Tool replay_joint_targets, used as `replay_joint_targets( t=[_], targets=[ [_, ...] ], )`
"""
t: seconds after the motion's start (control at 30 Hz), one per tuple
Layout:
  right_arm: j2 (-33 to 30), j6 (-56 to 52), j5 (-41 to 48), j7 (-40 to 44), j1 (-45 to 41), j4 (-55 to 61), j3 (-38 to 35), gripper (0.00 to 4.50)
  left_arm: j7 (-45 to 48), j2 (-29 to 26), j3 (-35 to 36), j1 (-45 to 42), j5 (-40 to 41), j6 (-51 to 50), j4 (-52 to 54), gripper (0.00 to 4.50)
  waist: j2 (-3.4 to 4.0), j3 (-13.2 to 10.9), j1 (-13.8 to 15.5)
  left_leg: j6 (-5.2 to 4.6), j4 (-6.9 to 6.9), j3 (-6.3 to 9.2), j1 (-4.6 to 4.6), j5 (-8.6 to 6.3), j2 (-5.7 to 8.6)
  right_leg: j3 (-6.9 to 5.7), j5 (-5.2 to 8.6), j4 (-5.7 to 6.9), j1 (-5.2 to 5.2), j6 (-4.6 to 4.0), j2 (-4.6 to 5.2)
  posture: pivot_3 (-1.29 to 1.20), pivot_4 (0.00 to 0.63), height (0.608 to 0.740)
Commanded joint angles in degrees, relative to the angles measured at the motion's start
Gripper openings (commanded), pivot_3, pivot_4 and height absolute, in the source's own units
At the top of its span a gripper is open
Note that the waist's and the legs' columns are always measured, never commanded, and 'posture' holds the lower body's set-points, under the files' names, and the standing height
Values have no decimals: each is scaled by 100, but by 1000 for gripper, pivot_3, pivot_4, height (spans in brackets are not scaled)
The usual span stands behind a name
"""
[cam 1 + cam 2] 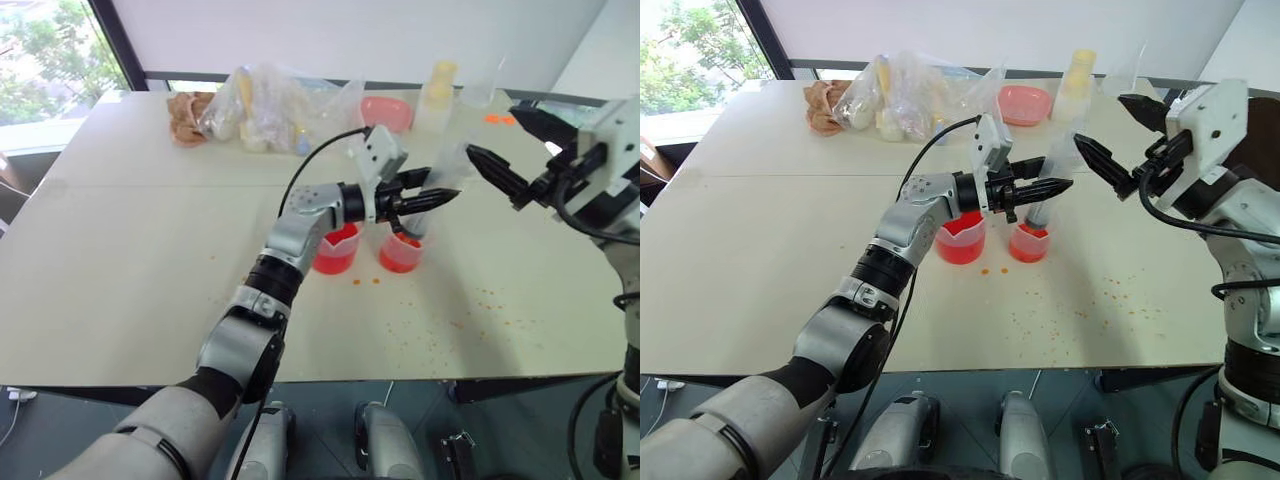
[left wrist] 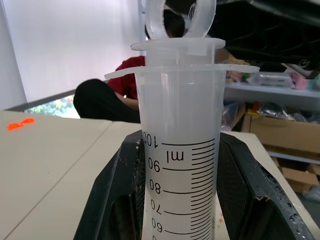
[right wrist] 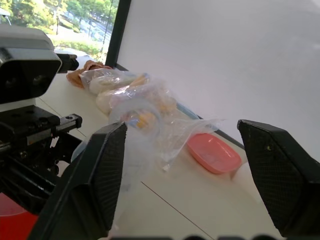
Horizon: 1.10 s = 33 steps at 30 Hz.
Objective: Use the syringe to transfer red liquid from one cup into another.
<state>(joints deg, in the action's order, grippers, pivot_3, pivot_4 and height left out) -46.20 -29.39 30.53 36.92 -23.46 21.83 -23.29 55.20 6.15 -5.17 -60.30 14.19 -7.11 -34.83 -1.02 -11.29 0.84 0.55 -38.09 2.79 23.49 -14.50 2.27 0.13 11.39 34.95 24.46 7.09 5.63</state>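
Syringe (image 2: 180, 165) upright in left jaws

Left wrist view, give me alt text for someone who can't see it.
A large clear plastic syringe with printed millilitre marks stands upright, clamped between the left gripper's two black fingers, its white plunger pushed fully in. Behind lie a beige table with a small orange-red spill, a person in red, and cluttered shelves.
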Motion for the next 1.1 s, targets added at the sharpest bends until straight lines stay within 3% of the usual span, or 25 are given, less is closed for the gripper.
replay_joint_targets(
  t=[0.03,0.2,0.37,0.43,0.6,0.7,0.9,1.1],
  targets=[
    [-156,-440,253,-13,410,73,-473,3417,56,183,148,-270,421,144,710,1436,-1,0,9,0,0,3,0,0,0,-1,0,0,-1,0,0,0,150,740],
    [-357,-899,859,101,866,365,-1215,3417,-434,-18,682,-759,849,-444,676,1436,2,0,-16,0,-1,1,2,0,-1,1,0,-2,-2,0,1,0,150,740],
    [-676,-1299,1620,499,1004,639,-1483,3417,-1998,-1065,1465,-2116,934,-1737,155,1436,6,-2,-119,-3,0,2,-8,-2,-7,1,1,3,-1,1,-10,0,150,740],
    [-711,-1290,1776,499,691,804,-1035,3417,-2147,-1599,1777,-2620,1268,-2732,-3,1436,4,-4,-178,-5,0,14,-9,-3,-12,1,3,7,-1,3,-13,0,150,740],
    [-462,-1206,1917,734,-205,1117,433,3417,-2873,-3043,1917,-3511,1018,-5323,-1137,1436,8,-5,-190,-4,4,28,-12,-2,-8,-1,12,18,1,18,-14,0,150,740],
    [-201,-1163,1929,924,-495,1225,1114,3417,-3221,-3480,1797,-3266,818,-6356,-1387,1436,12,-3,-185,-4,5,34,-15,-3,-4,-5,12,25,-1,18,-10,0,150,740],
    [159,-801,1270,1380,-697,936,2248,3417,-4184,-3377,2239,-1670,629,-8311,-510,1436,-8,-13,-138,4,-5,46,-1,2,5,-8,9,25,0,15,-2,0,150,740],
    [369,-685,1103,1540,-716,766,2493,3417,-4695,-3118,2644,-751,1118,-8539,116,1436,-23,-20,-134,34,1,53,23,18,4,-8,5,27,31,10,-1,0,150,740]
  ],
)
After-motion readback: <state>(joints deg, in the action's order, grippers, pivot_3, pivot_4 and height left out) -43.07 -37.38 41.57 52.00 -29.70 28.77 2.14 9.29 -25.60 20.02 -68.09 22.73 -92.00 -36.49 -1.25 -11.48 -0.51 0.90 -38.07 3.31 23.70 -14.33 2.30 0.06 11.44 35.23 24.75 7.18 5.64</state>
